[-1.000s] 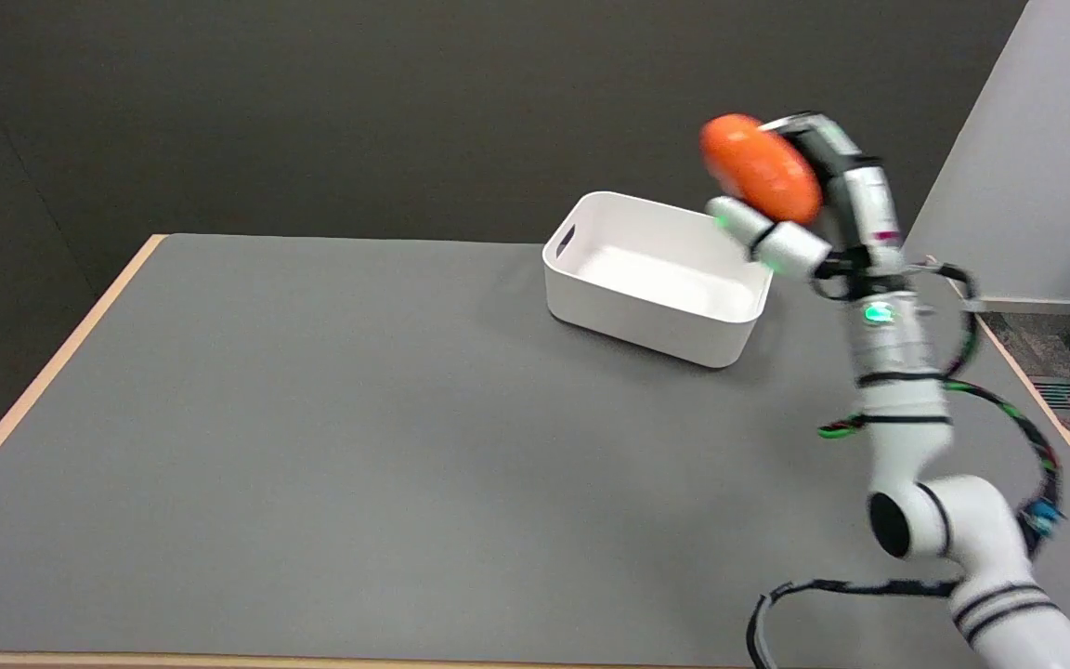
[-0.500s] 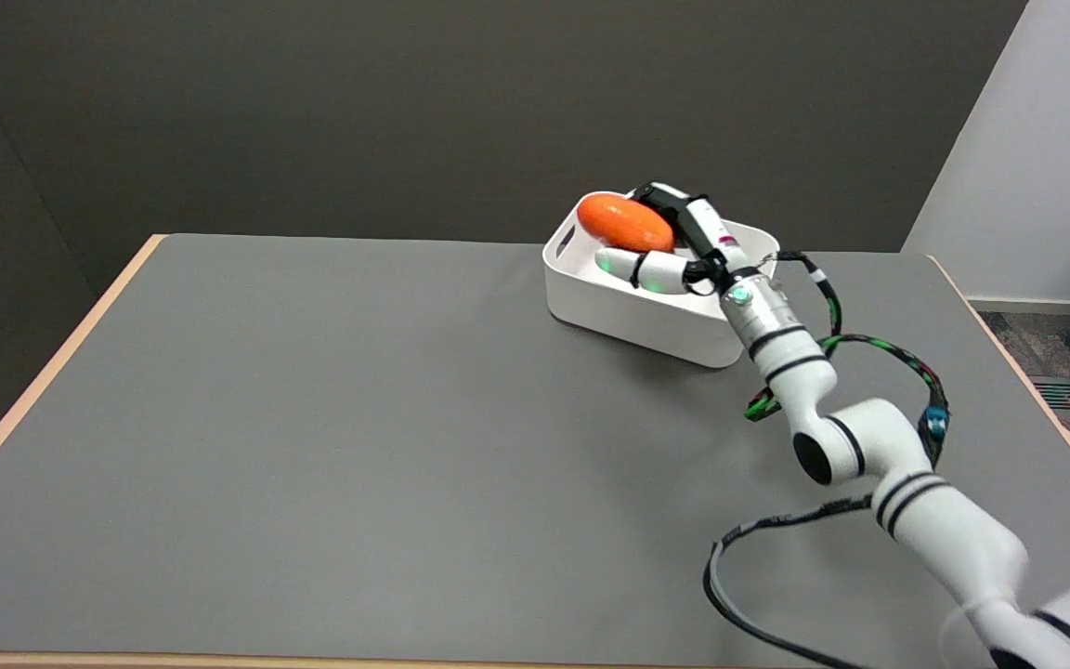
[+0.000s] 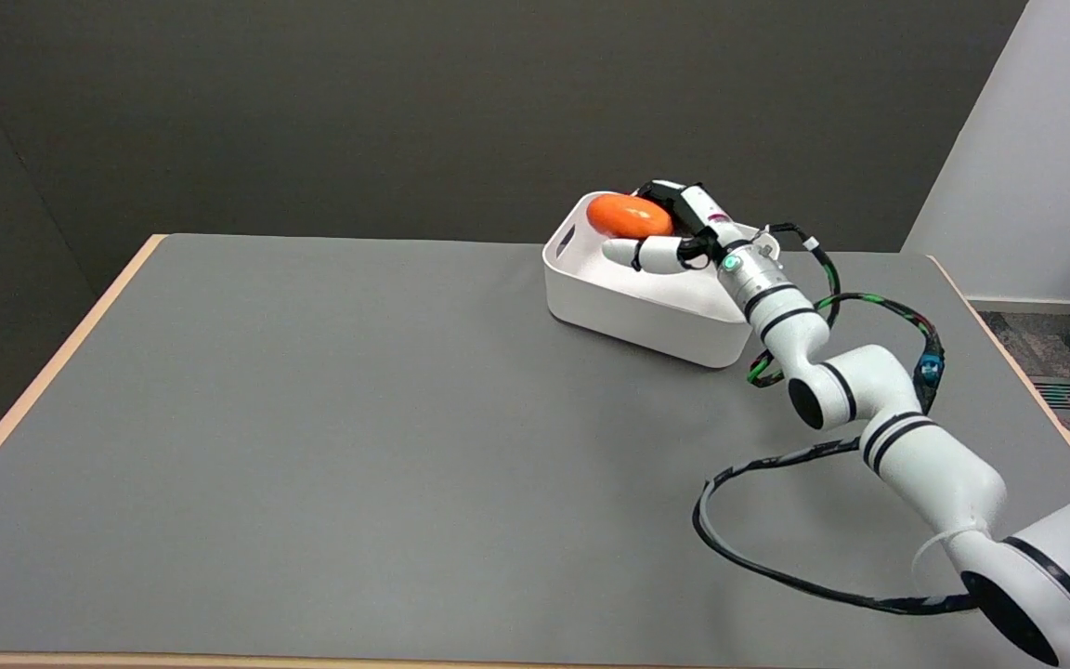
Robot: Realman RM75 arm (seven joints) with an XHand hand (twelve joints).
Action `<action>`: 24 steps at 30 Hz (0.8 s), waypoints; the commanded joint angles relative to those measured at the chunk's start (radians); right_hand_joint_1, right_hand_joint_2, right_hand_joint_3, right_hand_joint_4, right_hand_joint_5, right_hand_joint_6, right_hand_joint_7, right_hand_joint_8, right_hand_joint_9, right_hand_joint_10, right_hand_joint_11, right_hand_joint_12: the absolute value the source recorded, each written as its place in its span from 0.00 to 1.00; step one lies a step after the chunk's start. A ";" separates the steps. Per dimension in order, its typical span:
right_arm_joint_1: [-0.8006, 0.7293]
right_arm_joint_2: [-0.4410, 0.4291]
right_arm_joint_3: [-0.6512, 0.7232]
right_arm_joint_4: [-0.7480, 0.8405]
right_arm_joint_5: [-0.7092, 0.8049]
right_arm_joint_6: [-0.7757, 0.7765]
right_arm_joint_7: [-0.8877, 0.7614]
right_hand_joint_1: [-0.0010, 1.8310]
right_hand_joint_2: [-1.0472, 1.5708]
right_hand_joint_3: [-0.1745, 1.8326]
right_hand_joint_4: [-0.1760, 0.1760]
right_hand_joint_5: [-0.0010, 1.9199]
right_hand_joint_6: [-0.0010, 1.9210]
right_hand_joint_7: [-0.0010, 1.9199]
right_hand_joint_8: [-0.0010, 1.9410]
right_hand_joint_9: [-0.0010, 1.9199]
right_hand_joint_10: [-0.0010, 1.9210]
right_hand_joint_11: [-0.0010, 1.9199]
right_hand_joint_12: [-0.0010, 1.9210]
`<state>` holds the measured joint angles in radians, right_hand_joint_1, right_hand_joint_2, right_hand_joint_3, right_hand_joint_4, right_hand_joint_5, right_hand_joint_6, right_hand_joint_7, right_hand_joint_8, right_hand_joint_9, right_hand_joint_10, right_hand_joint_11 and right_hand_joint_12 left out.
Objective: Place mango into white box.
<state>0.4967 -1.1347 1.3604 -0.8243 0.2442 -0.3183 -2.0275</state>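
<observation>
Stretched from the lower right, the right arm (image 3: 879, 437) reaches over the white box (image 3: 646, 311). Its right hand (image 3: 670, 232) holds the mango (image 3: 626, 215) above the box's far side, fingers (image 3: 639, 253) clamped around it.

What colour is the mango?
Orange, clearest in the head view: mango held by the robot hand over the white box.
</observation>
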 commanded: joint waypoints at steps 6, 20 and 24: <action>-0.144 0.026 0.109 -0.196 0.015 0.082 -0.079 0.52 0.64 0.53 0.01 0.15 0.31 0.30 0.81 0.30 0.95 0.07 1.00; -0.294 0.182 0.104 -0.143 0.011 0.009 0.148 0.33 0.60 0.54 0.32 0.02 0.16 0.01 0.02 0.00 0.17 0.02 0.50; -0.241 0.244 0.013 -0.059 0.002 -0.025 0.194 0.25 0.60 0.52 0.38 0.02 0.11 0.00 0.01 0.00 0.05 0.00 0.49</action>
<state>0.3143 -1.0653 1.4644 -0.9842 0.2583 -0.2588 -2.0148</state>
